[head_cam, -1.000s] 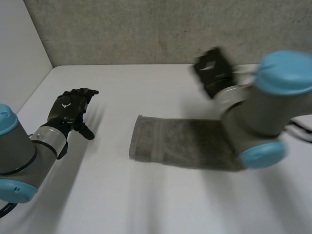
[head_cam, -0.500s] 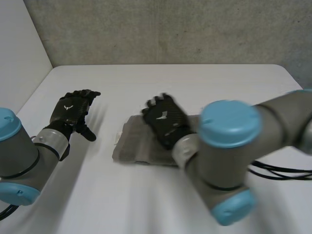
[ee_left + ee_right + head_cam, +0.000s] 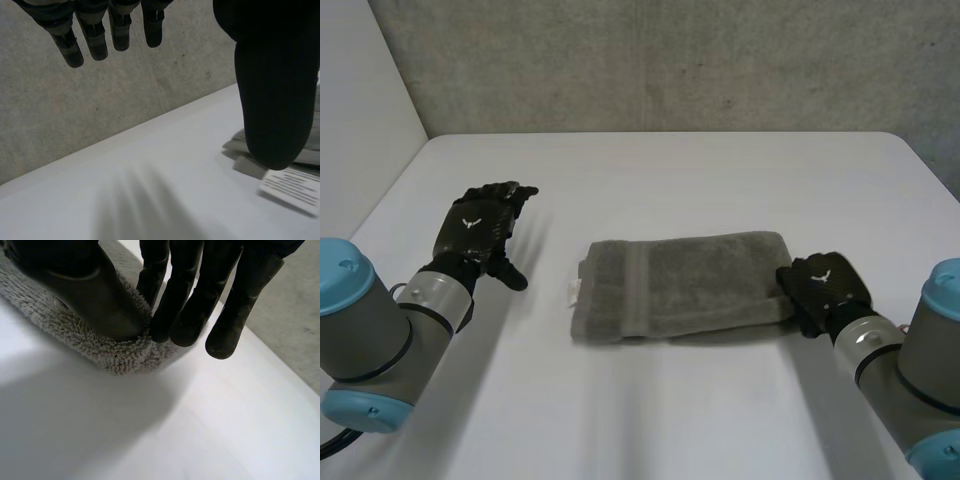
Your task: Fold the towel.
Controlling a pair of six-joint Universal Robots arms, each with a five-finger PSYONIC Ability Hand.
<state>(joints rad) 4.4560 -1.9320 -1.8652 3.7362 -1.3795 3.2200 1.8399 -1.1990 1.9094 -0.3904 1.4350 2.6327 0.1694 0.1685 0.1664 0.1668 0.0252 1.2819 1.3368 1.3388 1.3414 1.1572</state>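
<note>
Towel (image 3: 680, 285) folded into a grey strip in the middle of the table (image 3: 670, 180), label (image 3: 574, 291) at its nine o'clock end, our right hand (image 3: 825, 288) at three o'clock pinching the edge between thumb and fingers, our left hand (image 3: 478, 228) out toward nine o'clock, well apart, fingers straight and loose.

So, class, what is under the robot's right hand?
The grey towel: the right hand pinches its end between thumb and fingers. The white table directly beneath is mostly bare.
</note>
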